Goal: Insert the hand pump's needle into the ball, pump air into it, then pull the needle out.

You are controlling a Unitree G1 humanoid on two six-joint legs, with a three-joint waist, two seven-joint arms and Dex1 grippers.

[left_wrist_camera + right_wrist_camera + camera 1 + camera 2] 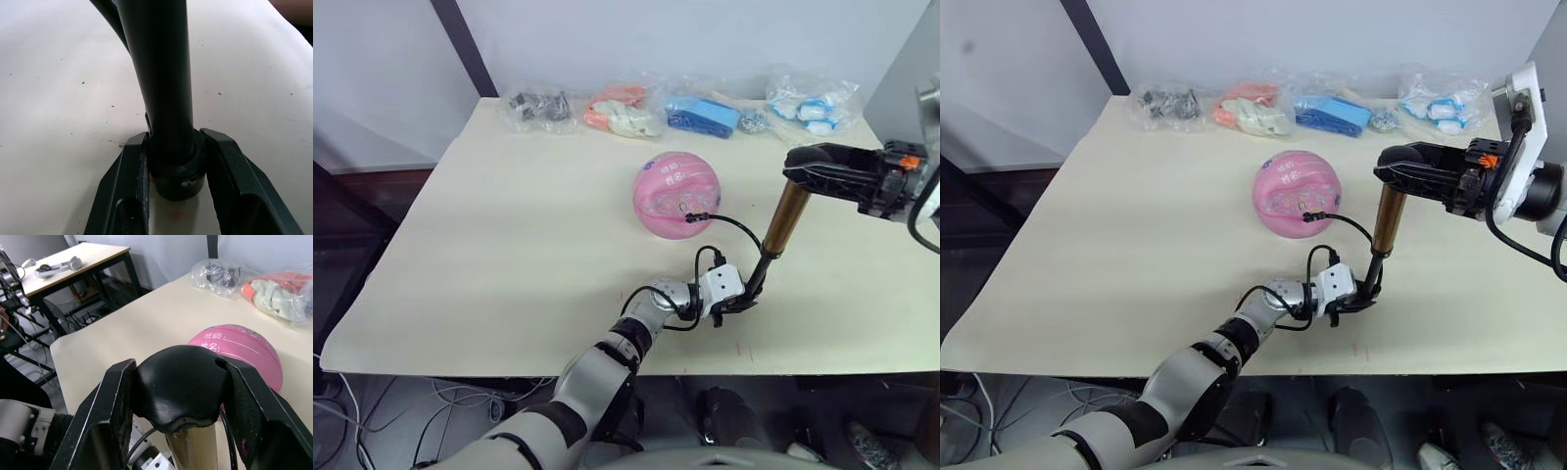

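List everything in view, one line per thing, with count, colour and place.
ball: one, pink with prints, on the table past its middle.
needle: one, black fitting, stuck into the ball's near side.
hand pump: one, gold-brass barrel with black ends, standing tilted on the table right of the ball, thin black hose looping to the needle.
plastic bags: four, clear, holding dark, orange-white, blue and white-blue items, in a row along the table's far edge.
table: one, cream top.
second table: one, pale top with black legs, off behind in the right wrist view.
left gripper: black fingers clamped on the pump's black lower end.
right gripper: black fingers clamped on the pump's black handle.
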